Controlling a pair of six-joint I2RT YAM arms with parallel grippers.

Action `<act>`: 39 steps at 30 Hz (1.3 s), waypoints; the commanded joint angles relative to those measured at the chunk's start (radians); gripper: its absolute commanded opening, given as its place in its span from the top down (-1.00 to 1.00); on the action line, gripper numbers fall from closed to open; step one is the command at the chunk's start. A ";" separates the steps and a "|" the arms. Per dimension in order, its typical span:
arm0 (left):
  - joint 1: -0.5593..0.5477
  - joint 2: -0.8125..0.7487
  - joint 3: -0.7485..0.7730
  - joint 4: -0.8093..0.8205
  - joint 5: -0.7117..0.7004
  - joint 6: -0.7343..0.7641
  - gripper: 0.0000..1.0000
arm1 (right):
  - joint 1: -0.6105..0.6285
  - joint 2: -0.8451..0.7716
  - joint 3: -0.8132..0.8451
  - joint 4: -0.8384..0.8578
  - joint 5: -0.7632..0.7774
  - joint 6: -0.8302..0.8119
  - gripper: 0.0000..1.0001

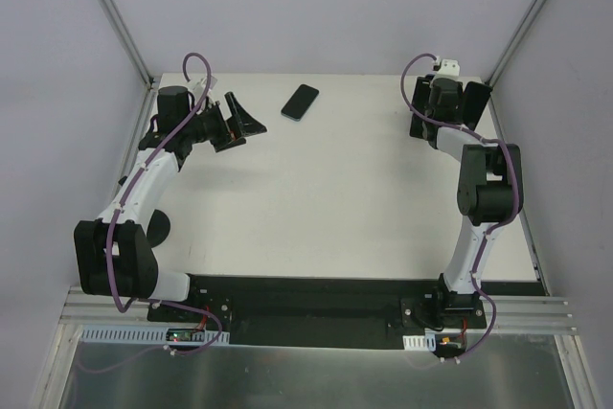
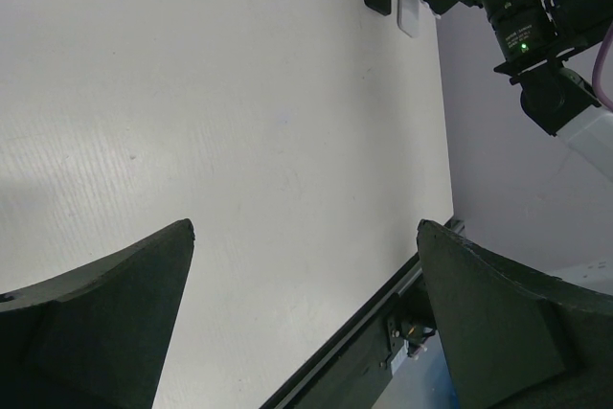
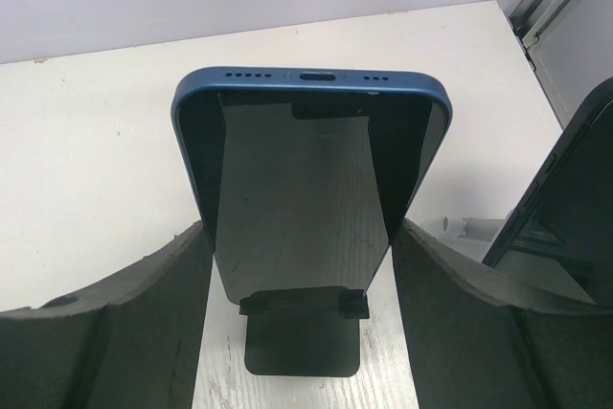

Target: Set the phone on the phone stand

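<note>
Glossy glass phone (image 3: 302,189), smooth matt table (image 3: 96,141)

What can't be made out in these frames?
- Right wrist: whether the right gripper clamps the blue-edged dark-glass phone on the black plastic stand; the phone's sides hide contact.
- Top external: that phone and stand, hidden beneath the right arm.
- Right wrist: dark flat slab, cut off by the right edge.

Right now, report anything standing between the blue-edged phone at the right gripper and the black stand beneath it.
Nothing visible does: the blue-edged phone already rests on the lip of the black stand, between the fingers of the right gripper.
</note>
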 commanded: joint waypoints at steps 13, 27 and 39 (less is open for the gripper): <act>-0.018 0.006 0.004 0.033 0.023 -0.003 -0.98 | -0.037 -0.051 0.002 0.079 -0.049 0.028 0.99; -0.016 0.002 0.004 0.033 0.023 -0.003 -0.98 | -0.038 -0.011 0.056 0.016 -0.072 0.039 -0.11; -0.019 -0.001 0.004 0.033 0.026 -0.001 -0.98 | -0.012 -0.054 0.082 -0.052 0.009 0.015 -0.93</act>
